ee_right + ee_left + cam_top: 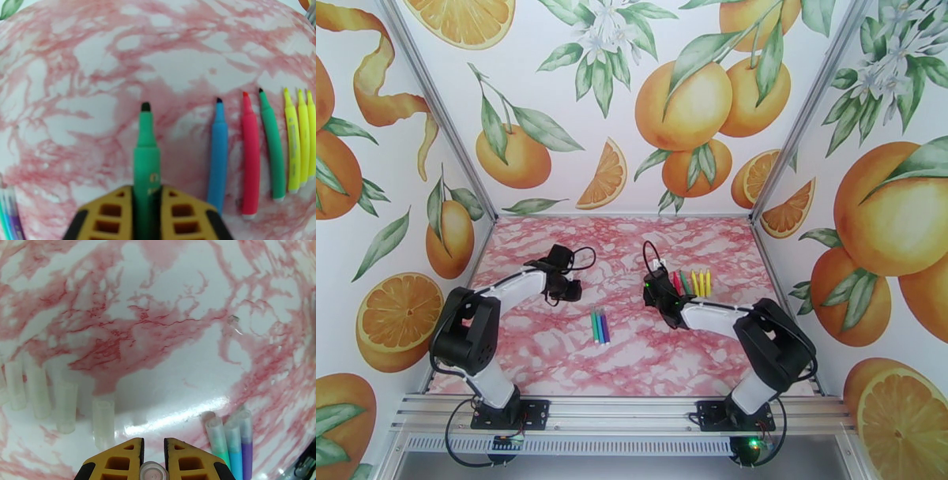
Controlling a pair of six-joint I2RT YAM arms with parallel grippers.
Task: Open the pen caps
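Held cap: a clear pen cap (154, 473) sits pinched between the jaws of the left gripper (153, 445), low over the table (177, 299).
Loose caps (65, 405): five lie in a row at nine o'clock of that gripper.
Capped pens (233, 441): green, blue and purple lie side by side at three o'clock, not yet opened.
Green pen (146, 154): uncapped, tip towards twelve o'clock, its barrel clamped in the right gripper (147, 193).
Uncapped row (250, 158): blue, red, green and three yellow lie at three o'clock of it.
Risk: we think the round cap could roll once released, and the bare tip could ink the table if lowered nose first.
Views: from above we find the clear caps too faint to pick out, while the left wrist view resolves them.
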